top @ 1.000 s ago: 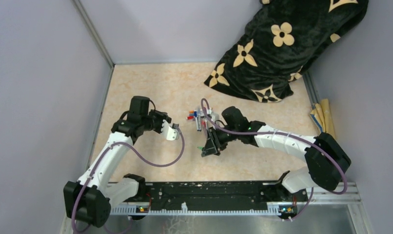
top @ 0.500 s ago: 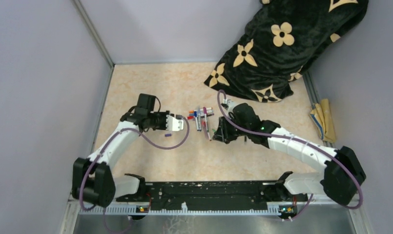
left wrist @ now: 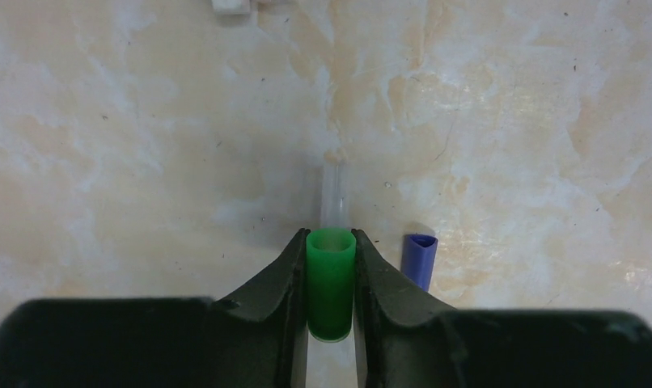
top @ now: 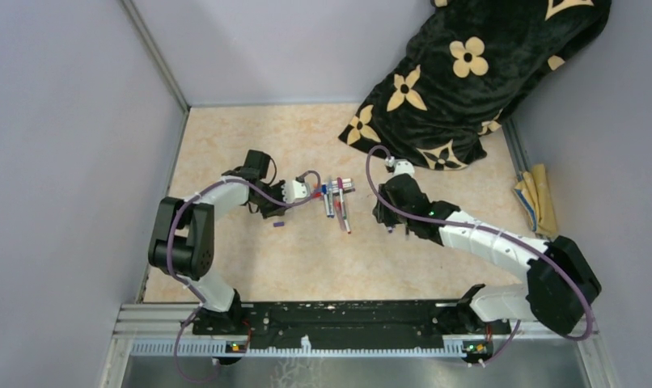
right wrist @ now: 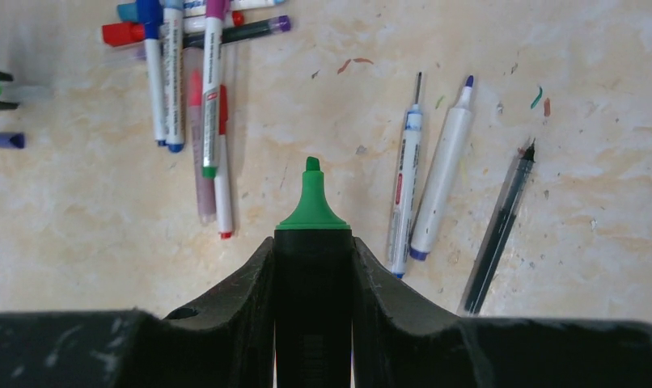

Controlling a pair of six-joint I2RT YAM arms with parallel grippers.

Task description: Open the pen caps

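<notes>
Left fingers [left wrist: 278, 283]: they are pinching a short green plastic pen cap [left wrist: 331, 279] between them, its open mouth pointing away from the wrist.

Right fingers [right wrist: 246, 291]: they are clamping a thick black marker with a bare green tip [right wrist: 311, 214], the tip pointing out past the fingertips.

Loose cap: a small purple plastic cap [left wrist: 420, 259] is lying flat on the beige marbled worktop [top: 250, 137], just beside the green one at its 3 o'clock in the left wrist view.

Pen pile: a bundle of slim white and grey pens with coloured ends [top: 335, 194] is lying mid-worktop. In the overhead view, the left fingers are sitting at its 9 o'clock and the right fingers at its 4 o'clock.

Uncapped pens: in the right wrist view, at 3 o'clock of the green tip, a thin white pen with blue marks [right wrist: 408, 186], a thicker white pen with a blue tip [right wrist: 444, 178] and a thin dark pen [right wrist: 497, 234] are lying side by side.

Far corner: a black plush blanket with cream flowers [top: 468, 73] is slumping at 1 o'clock of the pile.
</notes>
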